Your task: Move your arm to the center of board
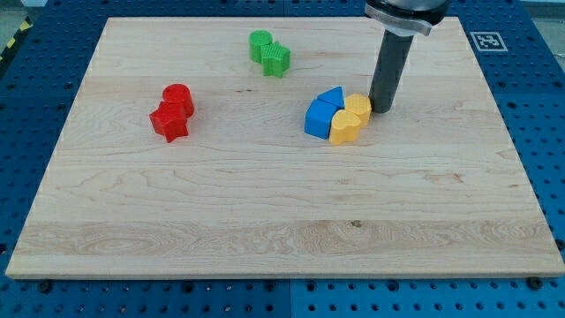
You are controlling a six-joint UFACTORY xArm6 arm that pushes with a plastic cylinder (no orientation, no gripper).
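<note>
In the camera view, my tip [382, 109] rests on the pale wooden board [265, 221], just right of the yellow blocks [350, 119], perhaps touching them. I carry no pincer, only a dark rod. Blue blocks [322, 113] adjoin the yellow; green blocks [269, 52] and red blocks [173, 112] lie leftward.

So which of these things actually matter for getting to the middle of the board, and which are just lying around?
Belongs to the job:
- my tip, just right of the yellow blocks
- the wooden board

Just lying about:
- red pair, view's left
- green pair, view's top
- blue blocks
- yellow blocks
</note>
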